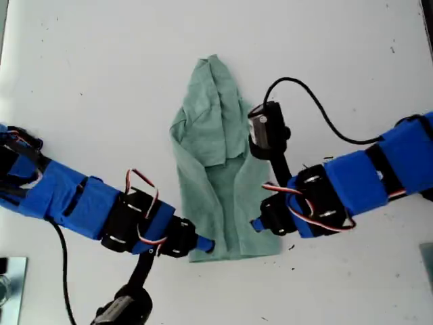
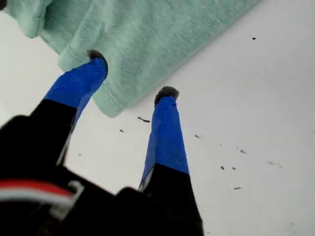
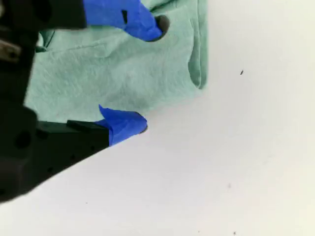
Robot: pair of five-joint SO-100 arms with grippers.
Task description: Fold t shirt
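On a white table [image 1: 81,68], seen from above: two blue-taped robot arms reach in from opposite sides toward a t shirt [image 1: 216,156] at centre.

At the exterior view's left, my first gripper [image 1: 205,246] sits at the shirt's lower-left corner as that view shows it. Jaws are spread apart, not clamped. In the first wrist view, one fingertip [image 2: 96,61] rests on the hemmed corner and the other is on bare table just beside the fabric.

The shirt is pale green, w/ no print, folded lengthwise into a narrow upright strip, w/ rumpled layers at its upper half.

At the exterior view's right, my second gripper [image 1: 257,224] is at the shirt's right edge, near the lower corner. Jaws are also spread, gripping nothing. In the second wrist view, one fingertip [image 3: 147,29] is over the fabric, the other at its edge.
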